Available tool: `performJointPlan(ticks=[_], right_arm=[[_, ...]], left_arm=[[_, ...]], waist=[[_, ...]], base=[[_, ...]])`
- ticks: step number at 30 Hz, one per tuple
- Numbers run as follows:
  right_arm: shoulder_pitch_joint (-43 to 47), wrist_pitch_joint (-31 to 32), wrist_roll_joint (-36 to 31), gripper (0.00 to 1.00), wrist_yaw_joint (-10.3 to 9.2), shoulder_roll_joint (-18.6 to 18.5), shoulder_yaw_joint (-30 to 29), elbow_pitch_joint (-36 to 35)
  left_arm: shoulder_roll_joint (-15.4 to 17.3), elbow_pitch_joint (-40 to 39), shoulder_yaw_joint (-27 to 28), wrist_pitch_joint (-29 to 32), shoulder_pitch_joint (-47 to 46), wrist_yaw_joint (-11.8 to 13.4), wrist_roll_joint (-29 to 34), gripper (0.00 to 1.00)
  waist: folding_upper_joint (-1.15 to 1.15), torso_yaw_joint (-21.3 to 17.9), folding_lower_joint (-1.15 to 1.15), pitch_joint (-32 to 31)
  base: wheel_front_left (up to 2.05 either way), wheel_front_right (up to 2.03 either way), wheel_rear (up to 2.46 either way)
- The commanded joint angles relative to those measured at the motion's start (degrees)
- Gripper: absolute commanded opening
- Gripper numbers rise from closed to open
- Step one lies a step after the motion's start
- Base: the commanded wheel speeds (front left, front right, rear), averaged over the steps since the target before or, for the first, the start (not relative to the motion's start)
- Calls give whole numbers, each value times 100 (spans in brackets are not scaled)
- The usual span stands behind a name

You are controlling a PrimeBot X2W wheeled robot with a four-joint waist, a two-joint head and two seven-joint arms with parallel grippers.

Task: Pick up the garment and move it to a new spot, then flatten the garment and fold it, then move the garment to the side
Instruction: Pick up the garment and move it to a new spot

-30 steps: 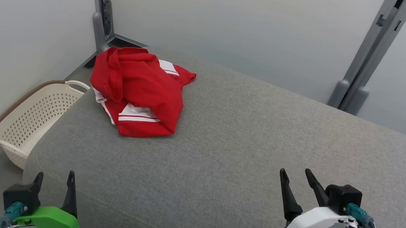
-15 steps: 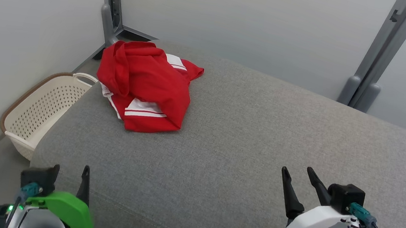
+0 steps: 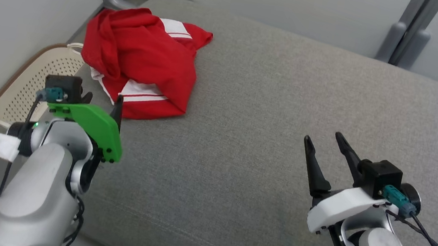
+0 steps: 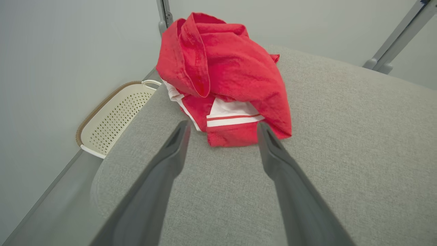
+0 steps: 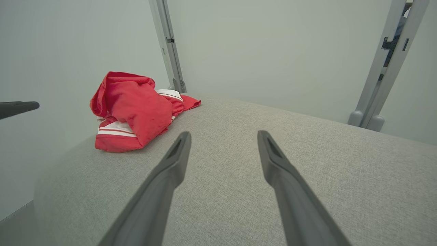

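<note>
The garment [image 3: 143, 55] is a crumpled red piece with white stripes, lying near the far left corner of the grey cushion [image 3: 267, 104]. My left gripper [image 3: 102, 101], on its green mount, stands open just short of the garment's near edge, not touching it. In the left wrist view the garment [image 4: 225, 78] lies right beyond the open left gripper [image 4: 222, 124], its near hem showing between the fingertips. My right gripper [image 3: 322, 136] hovers open over bare cushion at the right, far from the cloth. The right wrist view has the garment [image 5: 136, 109] far ahead to the left of the open right gripper [image 5: 223, 133].
A cream perforated basket [image 3: 27, 87] sits on the floor by the cushion's left edge, against the wall. Grey metal posts [image 3: 409, 33] stand behind the cushion at the far corners. Bare cushion stretches across the middle and right.
The head camera has tilted down and closer. My left arm has risen and reached forward to the garment's near edge. The right gripper has risen slightly. The garment lies as before.
</note>
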Motion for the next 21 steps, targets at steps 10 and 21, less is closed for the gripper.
performJointPlan(ticks=[10, 21], right_arm=[[-280, 513, -431, 100, 0, -29, 178, -1110], [-110, 828, -531, 100, 0, -25, 387, -1697]], left_arm=[[-248, 1287, 87, -154, -1391, -263, -149, 100], [-58, 2464, 17, 38, -2370, -105, 7, 100]], waist=[[0, -883, 0, 1427], [0, -1106, 0, 1898]], base=[[0, 0, 0], [0, 0, 0]])
